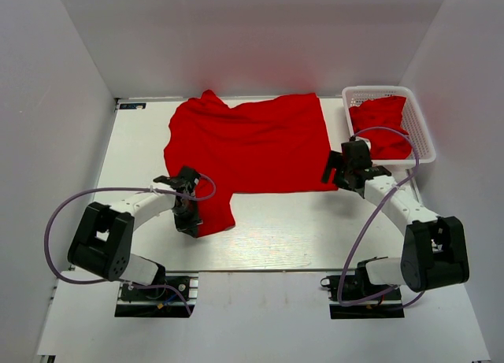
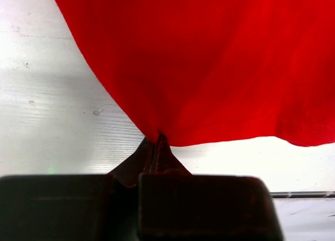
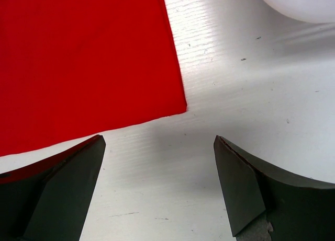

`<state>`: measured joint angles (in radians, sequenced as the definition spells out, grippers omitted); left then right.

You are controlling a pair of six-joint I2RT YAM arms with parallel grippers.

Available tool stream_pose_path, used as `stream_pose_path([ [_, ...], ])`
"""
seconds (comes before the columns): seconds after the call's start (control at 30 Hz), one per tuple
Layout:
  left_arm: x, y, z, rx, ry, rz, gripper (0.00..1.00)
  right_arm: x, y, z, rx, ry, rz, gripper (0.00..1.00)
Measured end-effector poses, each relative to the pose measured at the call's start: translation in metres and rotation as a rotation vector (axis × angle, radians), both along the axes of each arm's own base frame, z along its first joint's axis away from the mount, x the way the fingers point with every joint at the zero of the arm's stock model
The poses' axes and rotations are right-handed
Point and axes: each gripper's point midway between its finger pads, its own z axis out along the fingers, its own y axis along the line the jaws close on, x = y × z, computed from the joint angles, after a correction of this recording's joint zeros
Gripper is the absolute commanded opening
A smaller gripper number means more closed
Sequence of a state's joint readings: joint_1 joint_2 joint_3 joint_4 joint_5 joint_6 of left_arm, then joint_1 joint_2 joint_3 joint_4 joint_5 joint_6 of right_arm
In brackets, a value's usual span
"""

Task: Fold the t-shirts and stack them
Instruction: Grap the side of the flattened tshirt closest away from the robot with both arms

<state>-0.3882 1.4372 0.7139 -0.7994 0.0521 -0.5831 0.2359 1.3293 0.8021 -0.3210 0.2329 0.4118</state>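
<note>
The left gripper (image 2: 157,142) is clamped on the near edge of the spread t-shirt (image 1: 252,142). The right gripper (image 3: 158,141) is held wide apart over the table (image 1: 276,229), just beside the shirt's right corner. Farther back (far right), a second t-shirt (image 1: 382,120) is bundled in the white basket (image 1: 376,89).

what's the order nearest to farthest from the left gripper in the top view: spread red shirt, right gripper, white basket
1. spread red shirt, pinched in the left gripper itself
2. right gripper, open, at the shirt's near right corner
3. white basket, far right corner
</note>
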Motion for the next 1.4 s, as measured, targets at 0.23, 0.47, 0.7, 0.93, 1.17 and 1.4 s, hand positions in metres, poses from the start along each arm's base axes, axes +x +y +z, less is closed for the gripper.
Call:
stream_pose_path([
  [0.23, 0.002, -0.001, 0.001, -0.018, -0.048, -0.01, 0.0, -0.003, -0.005, -0.004, -0.013, 0.006, -0.03, 0.9],
  [0.47, 0.005, -0.002, 0.001, -0.024, -0.062, -0.016, 0.0, 0.001, -0.004, -0.028, -0.02, 0.062, -0.042, 0.9],
  [0.7, 0.008, -0.004, 0.001, -0.029, -0.074, -0.02, 0.0, 0.01, -0.001, -0.048, -0.025, 0.121, -0.056, 0.88],
  [0.93, 0.011, -0.005, 0.001, -0.033, -0.086, -0.021, 0.0, 0.013, 0.0, -0.055, -0.02, 0.13, -0.079, 0.68],
  [1.17, 0.012, -0.004, 0.002, -0.028, -0.09, -0.021, 0.0, 0.012, -0.001, -0.06, -0.017, 0.146, -0.094, 0.26],
  [1.4, 0.013, -0.002, 0.003, -0.017, -0.1, -0.023, 0.0, 0.01, -0.001, -0.061, -0.013, 0.15, -0.112, 0.0],
])
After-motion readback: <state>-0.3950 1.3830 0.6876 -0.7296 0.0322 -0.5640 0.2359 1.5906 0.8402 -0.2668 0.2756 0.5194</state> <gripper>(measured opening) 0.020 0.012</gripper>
